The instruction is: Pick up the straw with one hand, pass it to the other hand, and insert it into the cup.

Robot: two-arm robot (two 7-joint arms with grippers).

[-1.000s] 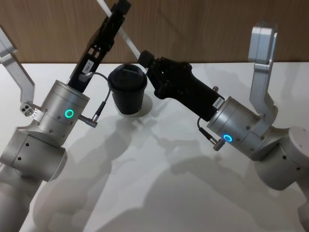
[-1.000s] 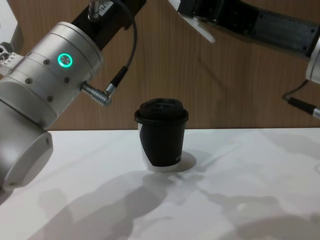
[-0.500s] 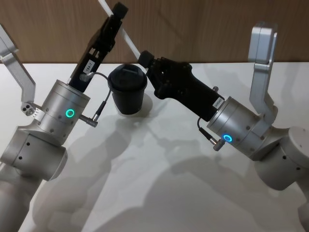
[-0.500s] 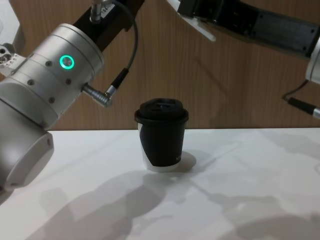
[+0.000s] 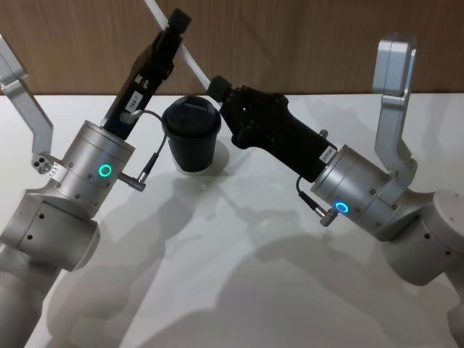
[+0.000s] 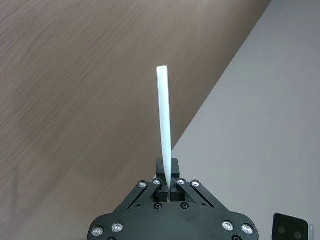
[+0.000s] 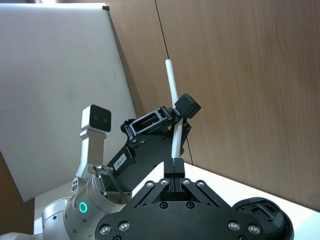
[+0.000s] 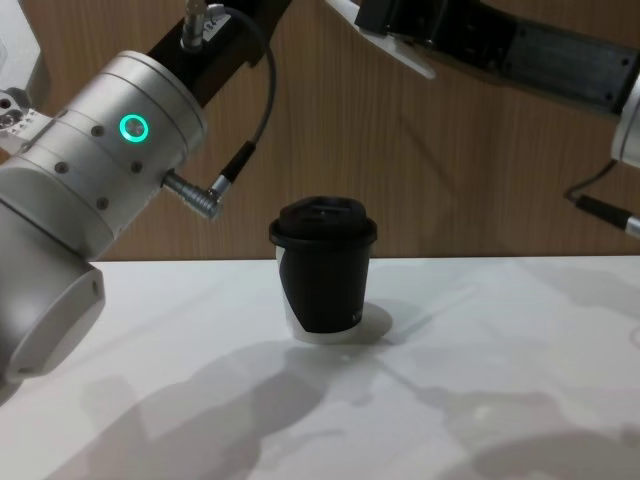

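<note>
Cup [image 5: 191, 138] stands upright on the white table [image 5: 239, 290], lid on, nearest item. Above and just beyond the lid, my right gripper [image 5: 216, 85] is clamped near the lower end of the straw [image 5: 194, 62]. The straw is in the air, tilted up toward my left, well above the cup. Farther up it, my left gripper [image 5: 177, 18] is also closed on it; the top end sticks out past the fingers.
</note>
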